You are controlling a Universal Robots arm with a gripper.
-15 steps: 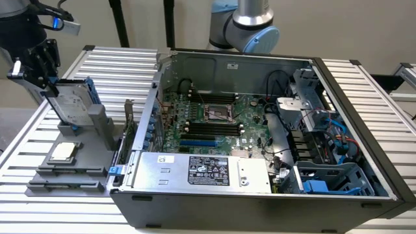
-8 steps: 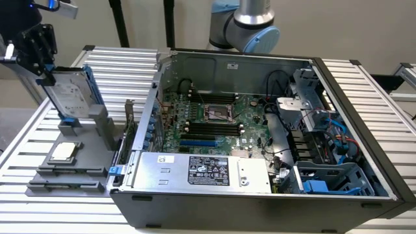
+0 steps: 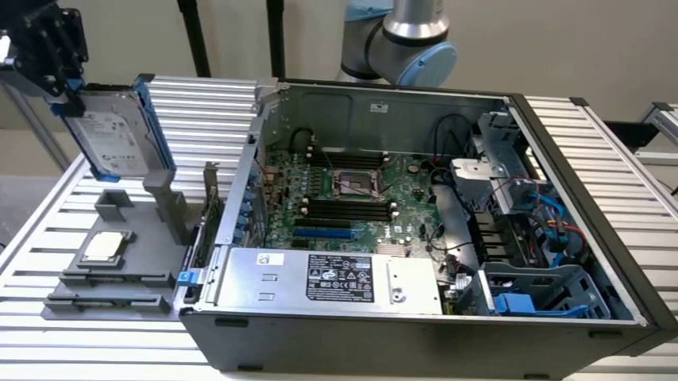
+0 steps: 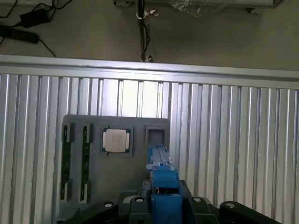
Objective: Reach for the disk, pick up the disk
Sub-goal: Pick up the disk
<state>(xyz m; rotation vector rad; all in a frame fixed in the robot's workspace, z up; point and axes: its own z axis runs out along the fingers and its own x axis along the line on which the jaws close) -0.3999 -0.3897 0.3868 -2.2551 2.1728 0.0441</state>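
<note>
We are seeing the gripper (image 3: 66, 83) pinching the disk (image 3: 114, 135) by its upper end, fingers partly closed; the disk is hanging below them, long axis near upright, over the grey fixture (image 3: 127, 238).

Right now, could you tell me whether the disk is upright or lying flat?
Upright, slightly tilted: the disk stands on edge, its top end gripped by the claw.
</note>
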